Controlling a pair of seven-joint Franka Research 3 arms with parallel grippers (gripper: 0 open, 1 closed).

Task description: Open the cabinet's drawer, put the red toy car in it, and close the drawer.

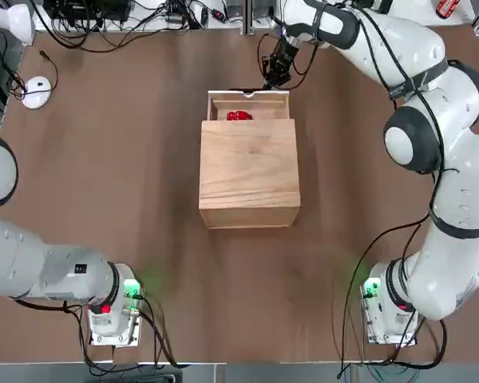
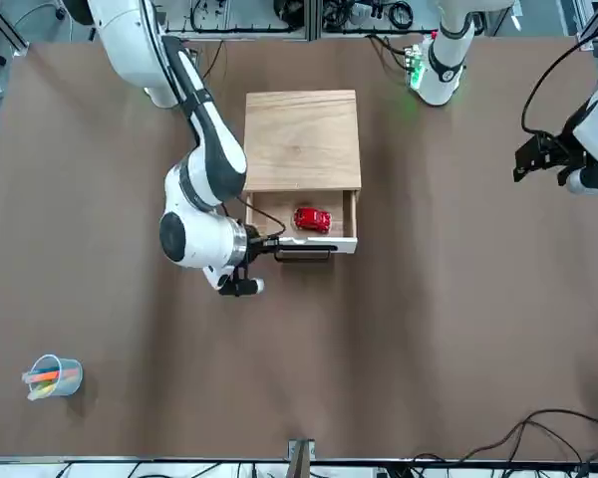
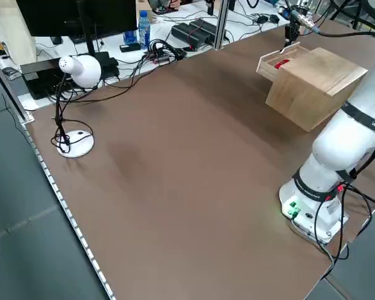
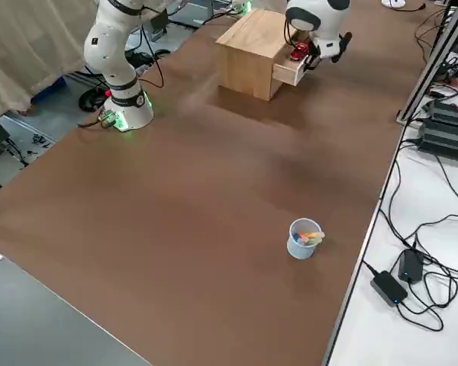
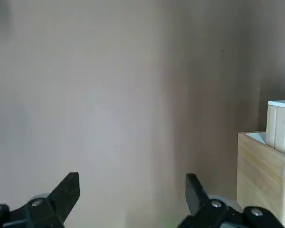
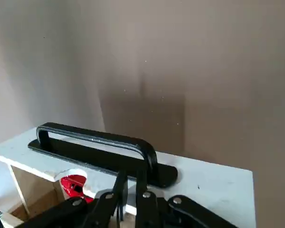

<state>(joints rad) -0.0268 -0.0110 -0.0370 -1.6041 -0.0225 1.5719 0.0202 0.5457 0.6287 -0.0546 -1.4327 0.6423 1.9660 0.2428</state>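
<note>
1. The cabinet (image 1: 250, 163) sits on the brown table (image 2: 429, 299); its drawer (image 2: 264, 214) is pulled out on the side away from the arms' bases.
2. The red toy car (image 2: 312, 219) lies inside the open drawer, slightly toward the robot's left of the middle of the drawer's width; neither of the 2 grippers is holding it.
3. The right gripper (image 6: 130, 178) is at the drawer's front, by the robot's right end of the black handle (image 6: 97, 137); its 2 fingers are almost together, with only a thin slit between them; I cannot tell whether any part of the handle is caught there.
4. The handle runs along the drawer's white front panel (image 6: 209, 190); the right arm (image 2: 201, 189) reaches past the cabinet's right side to get there.
5. The left gripper (image 5: 133, 178) hangs over the table, well apart from the cabinet on the robot's left; its 2 fingers are spread wide, with nothing between them.
6. A light blue cup (image 4: 301, 242) of coloured pens (image 4: 309, 238) stands on the table, on the robot's right; a white round-based stand (image 3: 74, 144) with cables is on the robot's left, well apart from the cabinet.
</note>
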